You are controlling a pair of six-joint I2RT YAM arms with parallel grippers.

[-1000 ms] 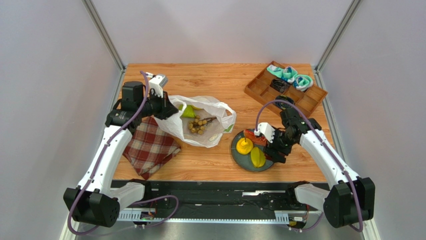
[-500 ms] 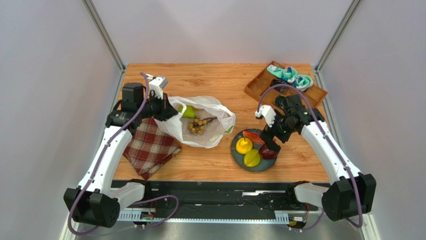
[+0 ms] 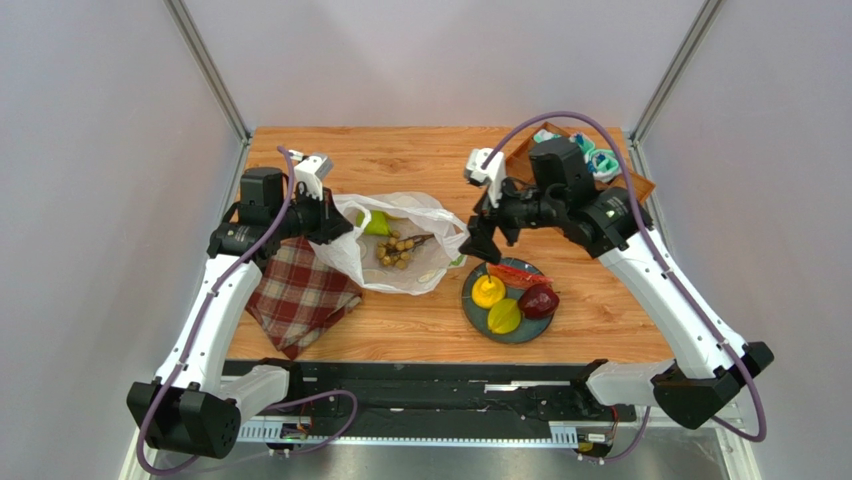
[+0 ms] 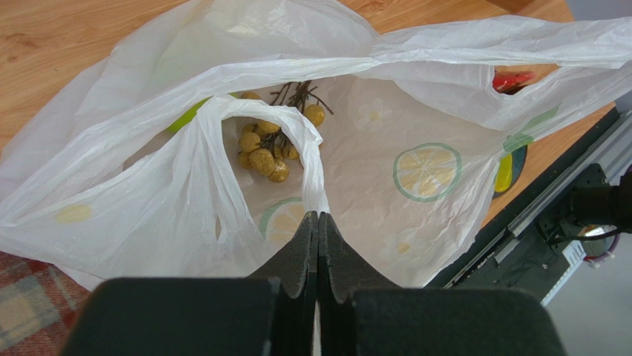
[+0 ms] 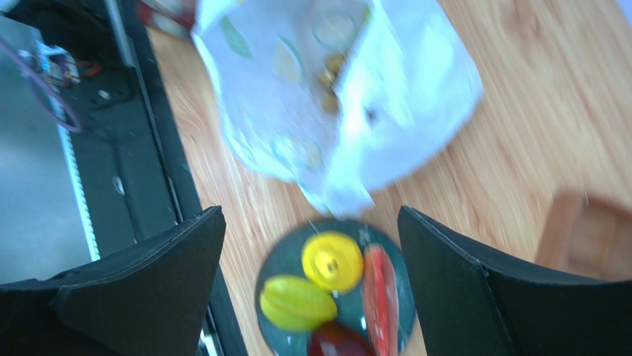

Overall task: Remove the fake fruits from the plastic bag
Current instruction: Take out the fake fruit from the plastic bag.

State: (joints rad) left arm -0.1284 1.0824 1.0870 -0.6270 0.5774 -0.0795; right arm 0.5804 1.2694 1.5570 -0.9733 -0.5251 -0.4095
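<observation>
Clenched flat together, the jaws of the left gripper [image 4: 318, 216] pinch a handle loop of the plastic bag [image 4: 415, 170] and hold that side of its mouth up. This is just above the far corner of the red plaid cloth [image 3: 300, 292], which lies flat at the left of the table [image 3: 420, 160]. The bag sits near the middle of the table with its mouth gaping upward. Inside it, the brown grape bunch [image 4: 268, 152] rests on the bag's floor. The green pear [image 4: 185, 117] lies beyond it, partly veiled by the white film. To the right, the right gripper [image 3: 479, 244] hovers with its jaws spread wide and nothing between them. It hangs over the spot where the bag's right edge meets a dark round plate [image 3: 467, 292]. Four fruits lie out of the bag on that plate. The yellow pear [image 3: 488, 291] is at its left and the yellow starfruit [image 3: 503, 316] is at the near side. The red watermelon slice [image 3: 512, 275] lies along the far side, and the dark red apple [image 3: 538, 300] is at the right. The right wrist view is smeared with blur, though bag and plate still read. At the far right corner stands a wooden tray [image 3: 620, 200] with teal rolled socks [image 3: 602, 161] in its back compartments.
</observation>
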